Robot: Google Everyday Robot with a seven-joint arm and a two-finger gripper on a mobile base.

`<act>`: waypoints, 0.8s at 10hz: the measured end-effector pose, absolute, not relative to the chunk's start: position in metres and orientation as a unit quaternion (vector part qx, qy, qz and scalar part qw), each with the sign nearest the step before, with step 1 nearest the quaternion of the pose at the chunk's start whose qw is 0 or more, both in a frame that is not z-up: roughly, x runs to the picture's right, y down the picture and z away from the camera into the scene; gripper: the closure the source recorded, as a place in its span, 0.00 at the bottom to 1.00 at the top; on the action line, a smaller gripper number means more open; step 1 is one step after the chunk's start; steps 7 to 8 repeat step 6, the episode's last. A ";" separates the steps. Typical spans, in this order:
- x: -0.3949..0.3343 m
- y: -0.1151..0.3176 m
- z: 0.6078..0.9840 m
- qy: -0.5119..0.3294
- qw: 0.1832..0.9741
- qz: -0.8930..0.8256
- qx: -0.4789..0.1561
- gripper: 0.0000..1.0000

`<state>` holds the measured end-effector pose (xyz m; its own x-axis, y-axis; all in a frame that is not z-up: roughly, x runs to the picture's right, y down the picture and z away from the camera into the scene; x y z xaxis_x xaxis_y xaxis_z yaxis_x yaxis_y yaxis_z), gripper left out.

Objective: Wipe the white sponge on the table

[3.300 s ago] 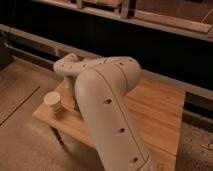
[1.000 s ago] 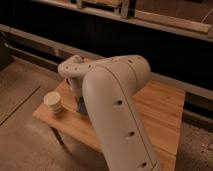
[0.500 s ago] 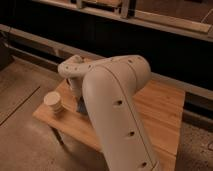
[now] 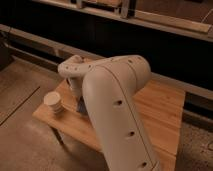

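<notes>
The big cream-white robot arm (image 4: 117, 107) fills the middle of the scene, running from the 5 o'clock corner up to a bend near the centre, then reaching toward 9 o'clock over the light honey-coloured wooden plank worktop (image 4: 162, 112). That small rectangular worktop stands on thin dark legs on the speckled grey floor (image 4: 22, 142), with a dark wall and pale ledges (image 4: 165, 22) behind it at 12 o'clock. The hand (image 4: 80, 104) hangs down from the arm's rounded wrist, low over the worktop's left half, mostly hidden behind the arm; I cannot tell how far open it is or whether it has hold of anything. Just beside it, at 9 o'clock, a small pale round cup-like object (image 4: 53, 102) sits near the worktop's left corner.
</notes>
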<state>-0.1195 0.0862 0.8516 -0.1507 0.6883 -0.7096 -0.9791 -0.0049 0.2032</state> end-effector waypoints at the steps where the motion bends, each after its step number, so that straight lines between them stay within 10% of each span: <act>1: -0.120 0.086 0.852 0.343 0.616 0.676 -0.212 0.22; 8: -0.120 0.086 0.852 0.343 0.616 0.676 -0.212 0.20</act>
